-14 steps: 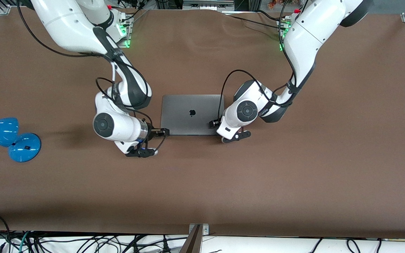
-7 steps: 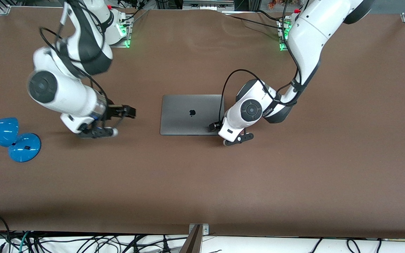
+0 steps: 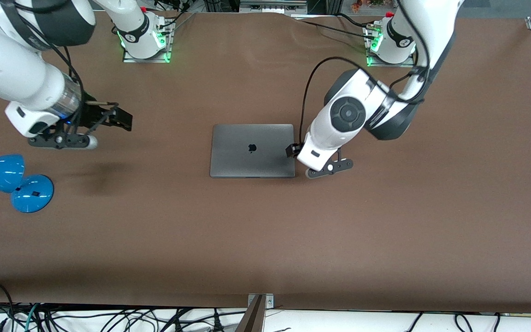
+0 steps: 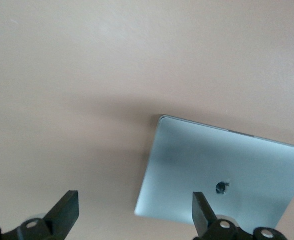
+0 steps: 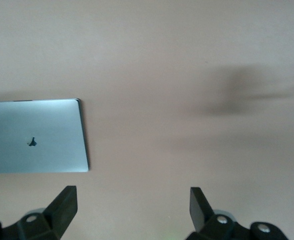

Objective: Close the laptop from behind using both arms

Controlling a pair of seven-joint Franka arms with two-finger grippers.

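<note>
The left gripper (image 3: 292, 151) hangs just off the edge of the laptop (image 3: 252, 150) on the left arm's side, at about 3 o'clock from the apple logo (image 3: 252, 148) as the front camera sees it. From the front I cannot make out its fingers, but its wrist camera shows them (image 4: 66, 212) spread wide with nothing between them. The right gripper (image 3: 120, 119) is up over bare table (image 3: 265, 240) toward the right arm's end, roughly 10 o'clock from the laptop and well apart from it. Its fingers (image 5: 64, 205) also stand wide and hold nothing (both arms look finished with the lid, in my judgement).

The laptop lies flat near the middle of the table, lid down, logo up. As far as I can tell the closing is done, and all that remains is for the 2 arms to draw clear.

The front view shows a blue lamp (image 3: 9, 180) at the right arm's end, about 8 o'clock from the right gripper. The 2 wrist views give what the front does not: the open gap of each gripper; they too show the lid (image 4: 221, 175) from above, lying level with no gap showing at its edge (image 5: 84, 137).
</note>
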